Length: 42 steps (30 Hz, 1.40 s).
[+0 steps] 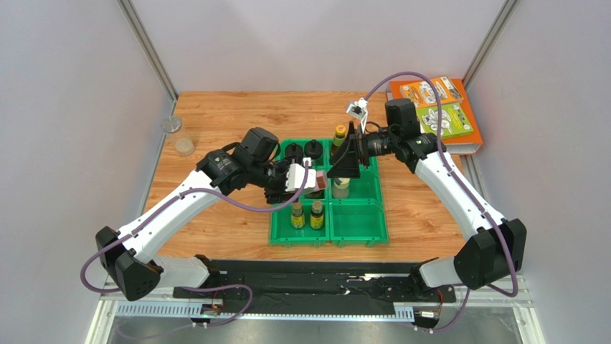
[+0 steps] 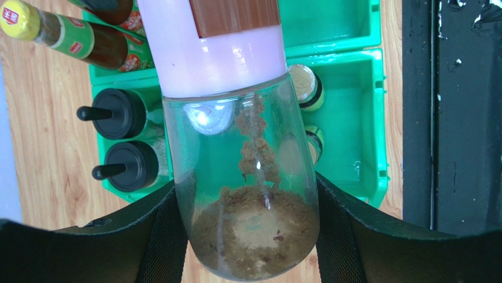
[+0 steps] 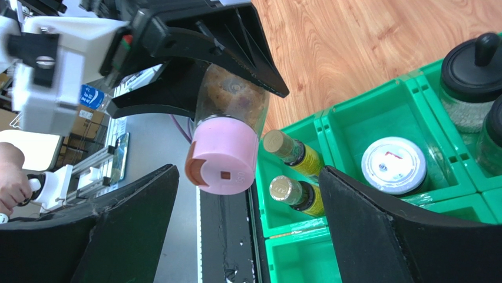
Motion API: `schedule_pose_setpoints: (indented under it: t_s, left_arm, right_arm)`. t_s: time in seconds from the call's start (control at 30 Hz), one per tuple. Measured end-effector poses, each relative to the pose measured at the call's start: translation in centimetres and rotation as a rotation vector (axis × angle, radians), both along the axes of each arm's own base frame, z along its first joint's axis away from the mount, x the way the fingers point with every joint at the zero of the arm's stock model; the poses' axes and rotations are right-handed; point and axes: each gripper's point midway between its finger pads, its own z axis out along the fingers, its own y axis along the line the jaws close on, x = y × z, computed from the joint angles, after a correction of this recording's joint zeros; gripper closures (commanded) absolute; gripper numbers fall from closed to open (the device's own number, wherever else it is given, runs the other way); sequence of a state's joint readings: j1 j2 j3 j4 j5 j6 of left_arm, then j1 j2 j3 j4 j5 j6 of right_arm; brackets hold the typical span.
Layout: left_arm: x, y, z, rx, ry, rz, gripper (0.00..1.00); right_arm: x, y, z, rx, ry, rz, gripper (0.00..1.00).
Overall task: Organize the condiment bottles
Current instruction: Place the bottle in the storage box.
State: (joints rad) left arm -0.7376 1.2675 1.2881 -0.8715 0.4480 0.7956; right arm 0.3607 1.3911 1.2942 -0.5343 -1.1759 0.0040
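Note:
My left gripper (image 1: 310, 179) is shut on a clear jar (image 1: 318, 183) with a pink cap and brown granules. It holds the jar on its side above the green bin (image 1: 358, 228), cap toward the right arm. In the left wrist view the jar (image 2: 235, 147) fills the space between the fingers (image 2: 147, 236). My right gripper (image 1: 344, 154) is open and empty over the bin's far right part, facing the jar's cap (image 3: 227, 153). In the bin stand two black-capped bottles (image 1: 292, 152), two gold-capped yellow-label bottles (image 1: 297, 213), a silver-lidded jar (image 3: 393, 165) and a yellow-capped brown bottle (image 2: 65, 35).
The bin's near right compartment (image 1: 356, 222) holds nothing. A clear jar (image 1: 181, 140) stands alone at the table's far left. Orange and green books (image 1: 439, 107) lie at the far right corner. Grey walls close in both sides.

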Motion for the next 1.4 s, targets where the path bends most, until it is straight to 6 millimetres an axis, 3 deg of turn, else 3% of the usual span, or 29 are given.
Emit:
schedule_pose_setpoints:
  t_s: [0.77, 1.07, 1.17, 1.27, 1.3, 1.4]
  left_arm:
    - [1.1, -1.2, -0.3, 0.038, -0.003, 0.029, 1.00]
    - [1.1, -1.7, 0.0, 0.027, -0.011, 0.024, 1.00]
    - [1.1, -1.8, 0.0, 0.026, -0.011, 0.021, 1.00]
    - [1.1, -1.8, 0.0, 0.026, -0.010, 0.022, 1.00]
    - [1.1, -1.8, 0.0, 0.025, -0.010, 0.023, 1.00]
    - [1.2, -1.7, 0.0, 0.029, -0.012, 0.032, 1.00]
  right_arm:
    - [-1.5, 1.7, -2.5, -0.032, 0.031, 0.045, 0.04]
    - [-1.9, 2.3, -3.0, -0.037, 0.040, 0.069, 0.09]
    - [-1.9, 2.5, -3.4, -0.043, 0.055, 0.074, 0.18]
    - [-1.8, 2.7, -3.8, -0.050, 0.064, 0.072, 0.36]
    - [-1.8, 2.7, -3.8, -0.052, 0.064, 0.070, 0.50]
    - [-1.8, 2.7, -3.8, -0.051, 0.062, 0.072, 0.76]
